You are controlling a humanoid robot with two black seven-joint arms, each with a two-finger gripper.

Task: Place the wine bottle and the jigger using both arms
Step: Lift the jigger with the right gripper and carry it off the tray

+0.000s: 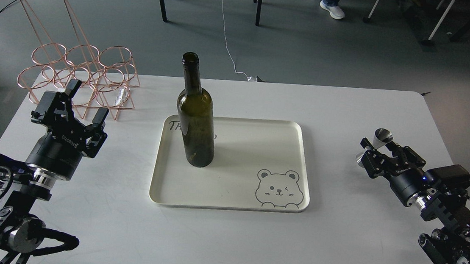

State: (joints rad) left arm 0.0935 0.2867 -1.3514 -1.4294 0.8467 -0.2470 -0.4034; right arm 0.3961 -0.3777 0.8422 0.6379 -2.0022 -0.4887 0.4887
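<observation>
The dark green wine bottle stands upright on the left part of the cream tray, with nothing holding it. My left gripper is open and empty, above the table to the left of the tray and well apart from the bottle. My right gripper is shut on the waist of the silver jigger, which is tilted, right of the tray near the table's right side. The jigger's lower cone is partly hidden by the fingers.
A copper wire rack stands at the table's back left corner, just behind my left gripper. The tray has a bear drawing at its front right. The white table ends close to the right arm. Chair legs and cables are on the floor behind.
</observation>
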